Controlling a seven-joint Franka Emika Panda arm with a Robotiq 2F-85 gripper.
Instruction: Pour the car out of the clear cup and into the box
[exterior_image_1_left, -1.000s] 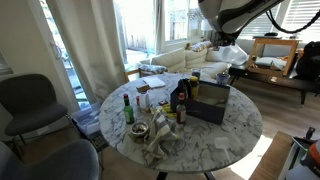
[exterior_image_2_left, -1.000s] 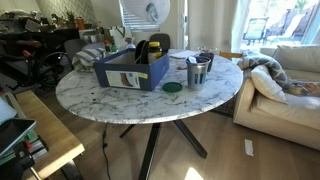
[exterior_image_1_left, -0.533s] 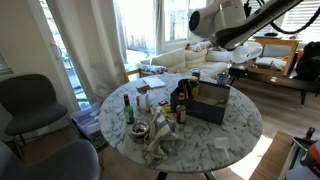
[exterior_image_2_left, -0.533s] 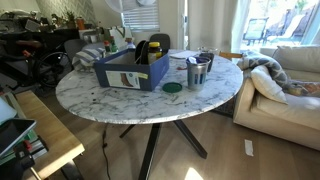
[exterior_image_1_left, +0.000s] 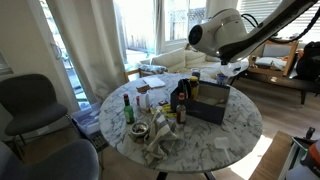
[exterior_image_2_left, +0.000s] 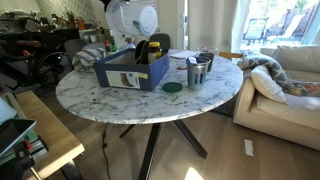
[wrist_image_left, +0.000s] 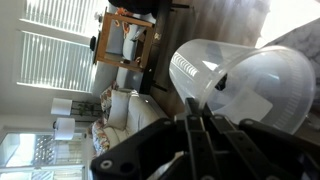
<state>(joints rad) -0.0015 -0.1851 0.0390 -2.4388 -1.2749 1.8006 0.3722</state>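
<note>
A bright living room with tall windows holds a round marble table (exterior_image_1_left: 228, 140), seen in both exterior views. The navy box (exterior_image_1_left: 210, 104) stands open-topped just right of the frame's centre, with dark bottles (exterior_image_1_left: 180, 98) just to its left. In an exterior view the same box (exterior_image_2_left: 130, 72) sits in the upper middle of the frame, with metal cups (exterior_image_2_left: 198, 72) to its right. The clear cup is in the gripper. The white arm (exterior_image_1_left: 215, 35) fills the upper right, higher in the frame than the box. In the wrist view the gripper (wrist_image_left: 197, 128) has its fingers pressed together, holding the clear cup.
</note>
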